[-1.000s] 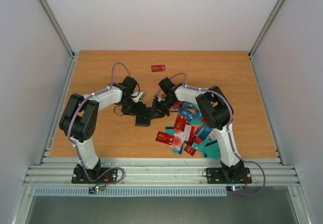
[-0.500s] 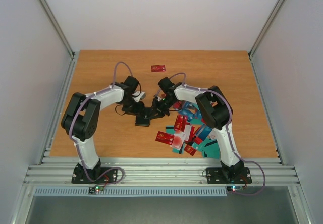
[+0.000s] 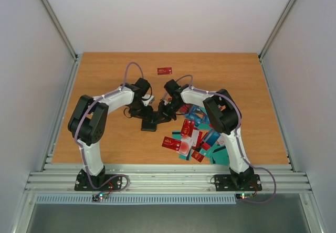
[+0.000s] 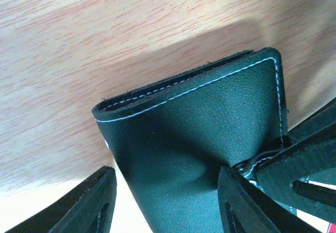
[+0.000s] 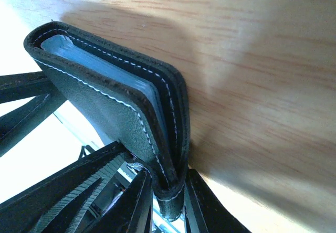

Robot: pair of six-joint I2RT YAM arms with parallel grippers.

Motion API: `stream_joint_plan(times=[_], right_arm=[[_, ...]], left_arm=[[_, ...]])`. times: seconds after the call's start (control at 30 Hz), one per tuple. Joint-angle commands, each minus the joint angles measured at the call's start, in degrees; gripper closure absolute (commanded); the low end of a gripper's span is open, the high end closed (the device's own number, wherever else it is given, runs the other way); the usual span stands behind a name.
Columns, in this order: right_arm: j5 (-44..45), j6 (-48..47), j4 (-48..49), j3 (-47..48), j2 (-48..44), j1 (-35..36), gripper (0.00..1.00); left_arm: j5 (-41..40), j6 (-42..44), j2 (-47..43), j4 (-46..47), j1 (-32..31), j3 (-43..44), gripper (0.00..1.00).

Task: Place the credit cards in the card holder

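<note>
The black card holder (image 3: 149,125) sits folded at mid-table between both grippers. My right gripper (image 5: 169,178) is shut on one corner of the card holder (image 5: 115,112), and clear plastic sleeves show inside the fold. My left gripper (image 4: 165,175) is open and straddles the card holder (image 4: 199,133); its right finger (image 4: 247,201) touches the leather while the left finger (image 4: 89,204) stands a little apart from it. Seen from above, the left gripper (image 3: 145,112) and right gripper (image 3: 163,113) meet over the holder. The credit cards (image 3: 193,140), red, teal and white, lie in a loose heap to the right.
A single red card (image 3: 165,71) lies alone toward the far side of the wooden table (image 3: 105,75). The heap of cards spreads close to the right arm's base (image 3: 236,180). Metal rails run along the near edge (image 3: 168,178).
My left arm has swung right, closer to the card holder, and its jaws have narrowed around it. The right gripper has kept its hold and has not moved.
</note>
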Motion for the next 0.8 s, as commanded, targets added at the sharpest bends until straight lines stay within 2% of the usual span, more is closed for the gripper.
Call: stream_joint_plan(times=[0.0,0.13,0.3,0.53,0.77], right_arm=[[12.9,3.0,-4.4,-0.8,5.5,0.2,0.83],[14.1,4.5,-7.0,1.5,6.0,0.2,0.83],[18.7,5.8,-15.0,6.1,7.6,0.4,0.80],[24.7,7.0,-23.7,14.1,11.2,3.4,0.78],[30.0,7.9,-25.4,14.1,14.3,4.6,0.80]], left_arm=[[1.4,-1.3,6.8,2.5,-4.7,-1.6,0.44],[1.5,-2.9,7.9,2.3,-5.3,-1.7,0.44],[1.2,-4.4,8.8,1.3,-6.3,-0.7,0.45],[-2.5,-7.3,11.2,-1.2,-10.3,2.0,0.44],[-5.0,-9.8,13.9,-0.3,-11.9,1.2,0.44]])
